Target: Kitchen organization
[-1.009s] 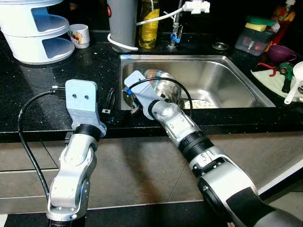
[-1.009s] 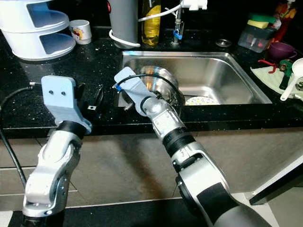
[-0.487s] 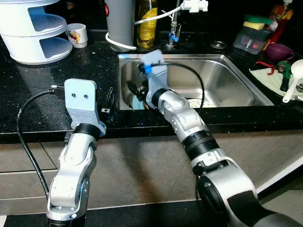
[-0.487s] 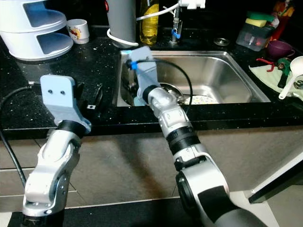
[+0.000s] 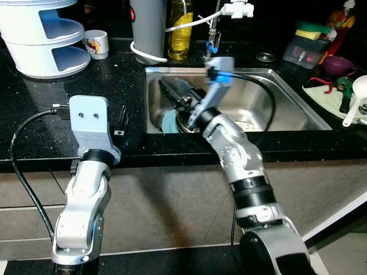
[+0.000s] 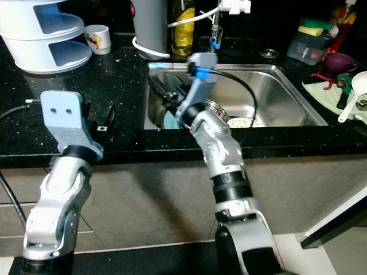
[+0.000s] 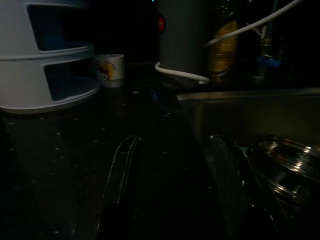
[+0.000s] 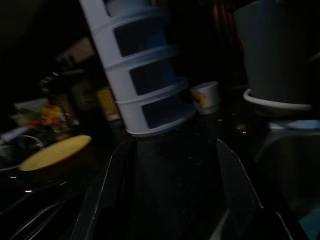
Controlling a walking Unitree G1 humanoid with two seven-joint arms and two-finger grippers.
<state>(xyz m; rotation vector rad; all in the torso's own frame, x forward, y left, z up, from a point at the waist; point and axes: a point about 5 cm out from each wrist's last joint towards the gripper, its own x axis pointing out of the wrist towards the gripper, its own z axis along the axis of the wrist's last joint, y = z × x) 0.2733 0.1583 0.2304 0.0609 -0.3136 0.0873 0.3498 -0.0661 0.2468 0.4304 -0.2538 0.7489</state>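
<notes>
My right gripper [image 5: 171, 89] hangs open over the left end of the steel sink [image 5: 287, 97], its black fingers pointing towards the left counter with nothing between them. Below it in the sink lie a shiny steel pot [image 6: 215, 109], a pale blue dish [image 5: 166, 122] and a patterned plate [image 5: 248, 123]. In the right wrist view the open fingers [image 8: 235, 180] frame the dark counter. My left gripper [image 5: 122, 117] rests open just above the black counter [image 5: 51, 103] left of the sink, empty. Its wrist view looks along the counter, with the pot [image 7: 290, 160] beside one finger.
A white tiered rack [image 5: 40, 40] and a small mug [image 5: 96, 43] stand at the back left. A grey jug [image 5: 150, 28], a yellow bottle [image 5: 180, 28] and the tap [image 5: 215, 34] line the back. A sponge box [image 5: 304, 46], a purple cup [image 5: 335, 63] and a white ladle [image 5: 358, 91] sit right.
My right arm has lifted from the sink's front left corner and swung its wrist to the right, so the fingers now point left over the sink. The left arm shifted slightly left.
</notes>
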